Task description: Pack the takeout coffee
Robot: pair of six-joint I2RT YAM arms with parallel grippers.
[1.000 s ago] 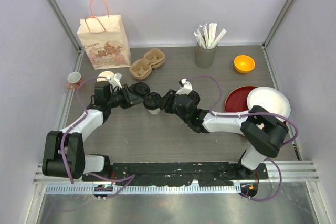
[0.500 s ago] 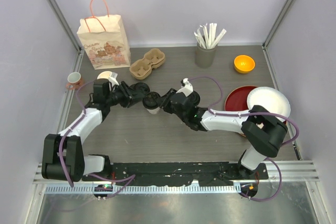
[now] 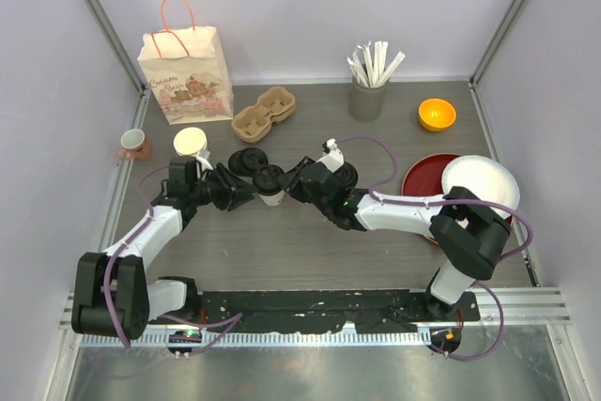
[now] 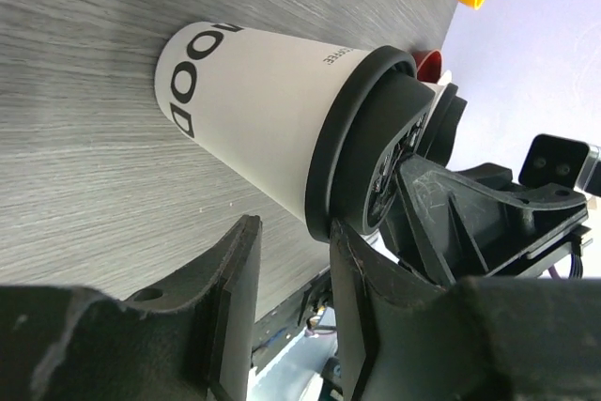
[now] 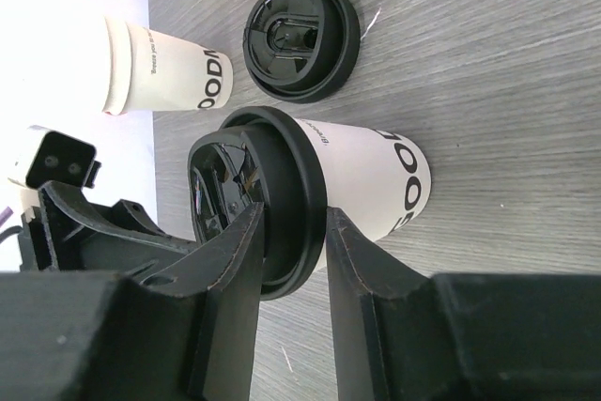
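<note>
The takeout coffee [image 3: 270,181], a cream-white paper cup printed with black letters and capped with a black lid [image 5: 286,152], stands on the grey table between my two grippers. My right gripper [image 3: 287,185] reaches in from the right. In the right wrist view its jaws [image 5: 294,213] pinch the lid's rim, one finger over the lid top and one under the rim against the cup wall. My left gripper [image 3: 246,192] sits just left of the cup. In the left wrist view it [image 4: 293,232] is open with nothing between its fingers, one fingertip close by the lid rim [image 4: 324,171].
A stack of cream cups [image 3: 191,143] and loose black lids [image 3: 249,159] lie behind the left gripper. Farther back are a paper bag [image 3: 186,72], a cardboard cup carrier [image 3: 264,112] and a straw holder [image 3: 368,91]. A pink mug [image 3: 131,145] is at left. An orange bowl [image 3: 437,115], red plate [image 3: 421,176] and white plate [image 3: 481,183] are at right.
My left gripper has opened and drawn back toward the near left, uncovering the cup stack. My right gripper has narrowed onto the lid rim. The cup has stayed put.
</note>
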